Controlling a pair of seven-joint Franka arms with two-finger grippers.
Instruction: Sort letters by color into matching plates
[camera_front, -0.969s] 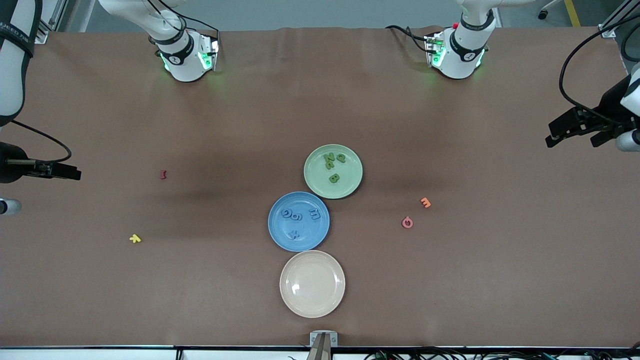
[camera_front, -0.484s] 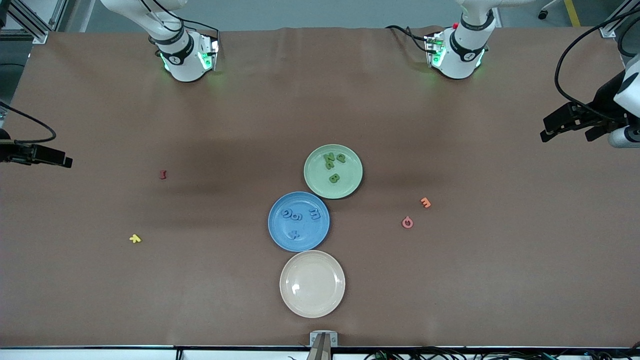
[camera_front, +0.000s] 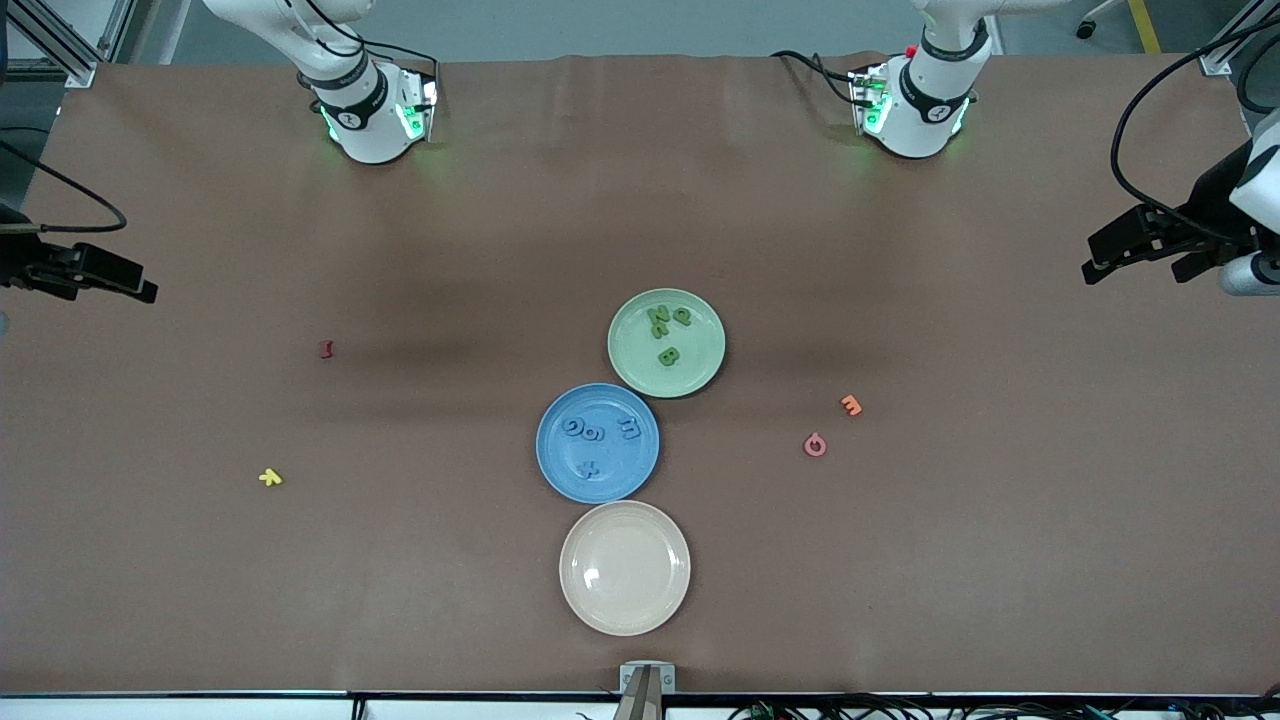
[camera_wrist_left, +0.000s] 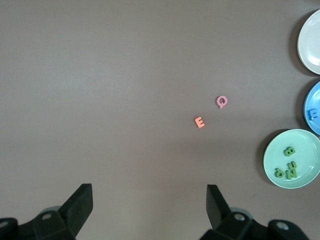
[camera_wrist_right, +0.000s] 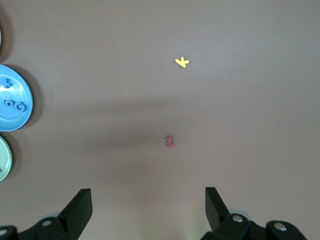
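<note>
Sorting looks done: green letters (camera_front: 667, 333) on green plate (camera_front: 700, 375), blue letters (camera_front: 598, 435) on blue plate (camera_front: 560, 470). Left gripper (camera_front: 1145, 250), right gripper (camera_front: 95, 275) empty, fingers wide, over table ends, well apart from plates.

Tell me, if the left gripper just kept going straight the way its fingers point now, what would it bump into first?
Probably only bare table. The left gripper is open and looks down at the brown surface; the orange E and pink Q lie a little off that line, though depth is hard to judge.
</note>
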